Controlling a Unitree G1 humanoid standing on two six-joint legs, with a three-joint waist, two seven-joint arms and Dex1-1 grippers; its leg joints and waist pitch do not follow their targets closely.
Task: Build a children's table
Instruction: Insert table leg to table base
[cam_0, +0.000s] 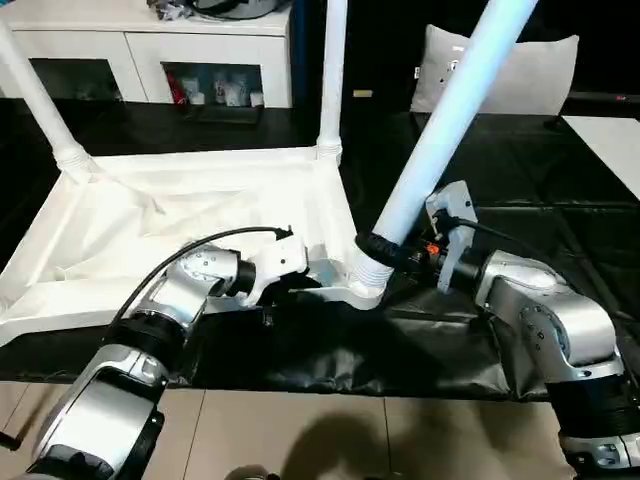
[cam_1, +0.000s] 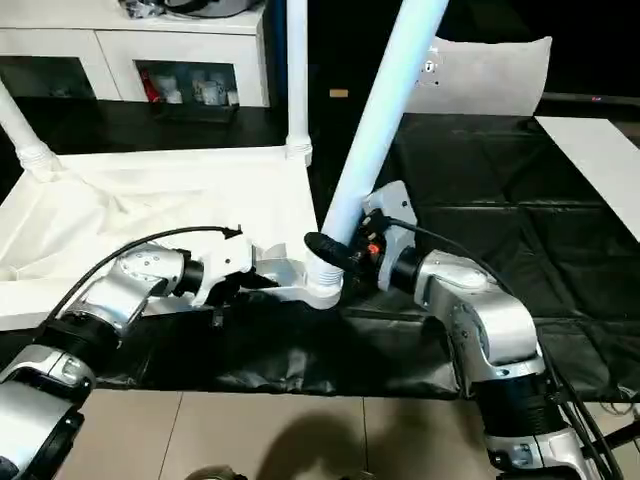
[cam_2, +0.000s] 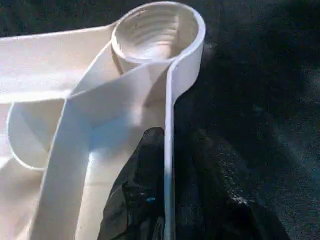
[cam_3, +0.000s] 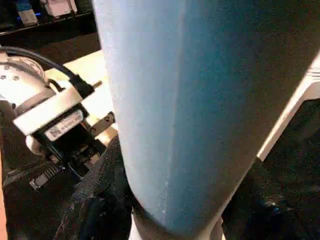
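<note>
The white table top (cam_0: 150, 215) lies upside down on the black mat, ribbed underside up. Two white legs (cam_0: 333, 70) (cam_0: 35, 95) stand in its far corners. A third leg (cam_0: 450, 110) leans to the right, its ribbed lower end at the near right corner socket (cam_0: 362, 285); I cannot tell whether it is seated. My right gripper (cam_0: 385, 250) is shut on this leg just above the ribbed end. My left gripper (cam_0: 275, 290) is shut on the table top's near rim, one finger (cam_2: 145, 175) on each side, with a ridged, hollow socket (cam_2: 155, 30) ahead.
A black mat (cam_0: 520, 170) covers the floor under the table top, with beige tiles (cam_0: 330, 430) in front. A white cabinet with glass doors (cam_0: 150, 60) stands behind, a grey cushion (cam_0: 540, 70) at back right, and a flat white board (cam_0: 610, 140) at far right.
</note>
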